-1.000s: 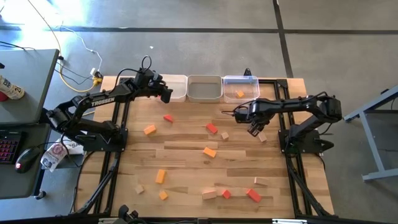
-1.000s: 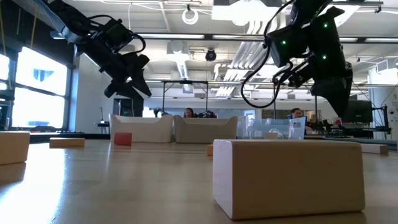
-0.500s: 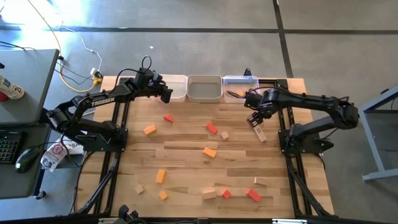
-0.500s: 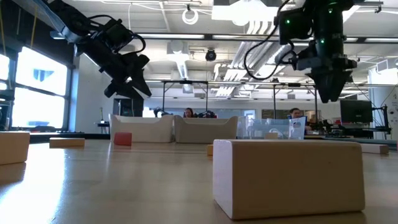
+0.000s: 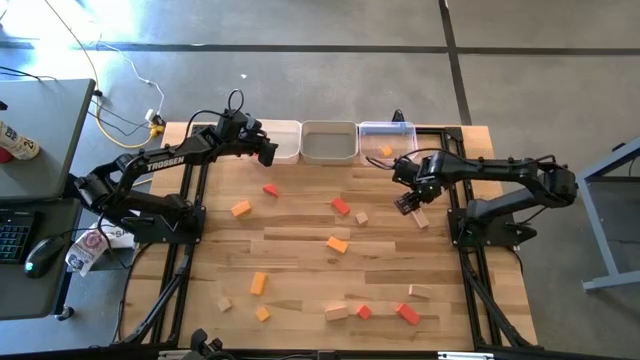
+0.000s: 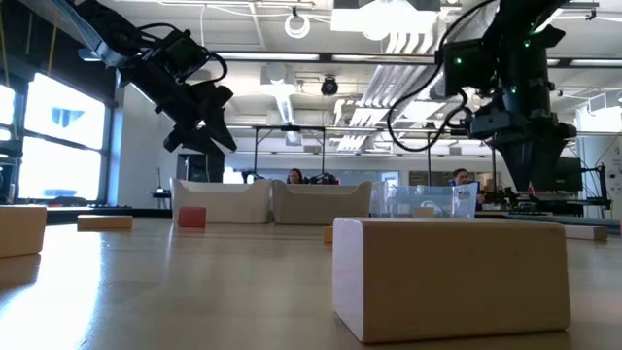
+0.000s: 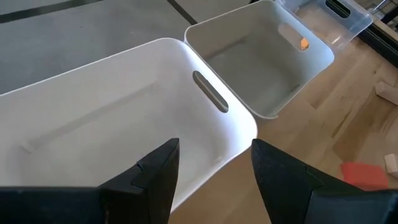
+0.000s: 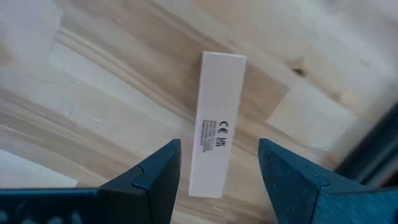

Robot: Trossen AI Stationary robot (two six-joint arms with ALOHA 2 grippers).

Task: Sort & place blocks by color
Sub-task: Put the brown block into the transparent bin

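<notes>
Hovering over the worktop (image 5: 300, 250), the right pincer (image 8: 219, 163) stands open and empty, its two fingers straddling a pale wood bar (image 8: 216, 122) that lies flat directly below and between them, the bar's long axis running along the gap. To take it well, I judge the pincer should drop straight down, keep the bar centred so both fingers meet its long sides together, and close only once low. Left pincer (image 7: 211, 165) waits parted and empty above the white bin (image 7: 124, 106).
</notes>
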